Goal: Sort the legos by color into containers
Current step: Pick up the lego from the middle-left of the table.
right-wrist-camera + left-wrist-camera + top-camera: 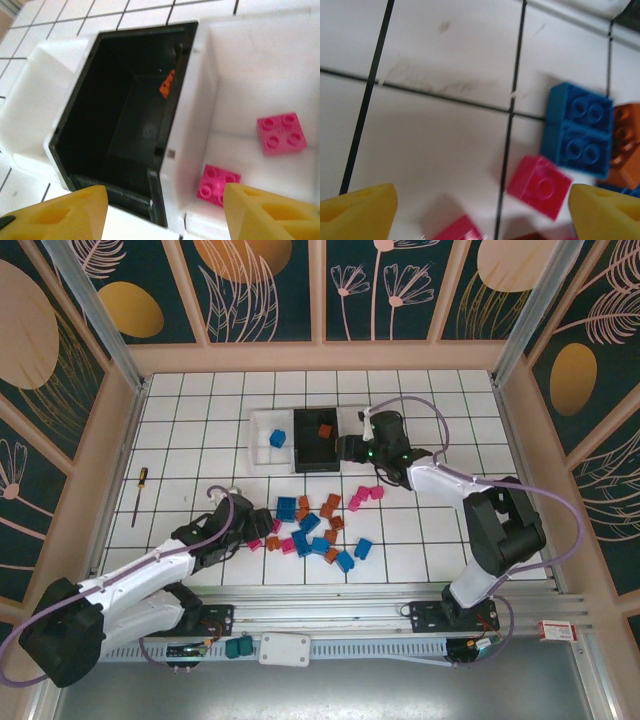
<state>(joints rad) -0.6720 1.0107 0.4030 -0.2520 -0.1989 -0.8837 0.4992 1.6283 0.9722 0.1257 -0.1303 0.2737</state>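
Note:
The legos [318,528], blue, orange-brown and pink, lie scattered on the white tiles in front of the arms. My left gripper [256,528] hovers open at the pile's left edge. Between its yellow fingertips [357,212] sit a pink brick [540,186] and a second pink one [457,230]; a blue brick [580,130] and an orange one [625,145] lie just beyond. The containers [300,455] stand at the back. My right gripper [165,215] is open and empty over the wall between the black tray [125,115] and right white tray [260,65], which holds two pink bricks [281,132].
One orange brick [167,84] lies in the black tray and a blue brick [277,438] in the left white tray. A screwdriver [140,495] lies at the far left. A metal rail [330,645] with a white box and teal blocks runs along the near edge.

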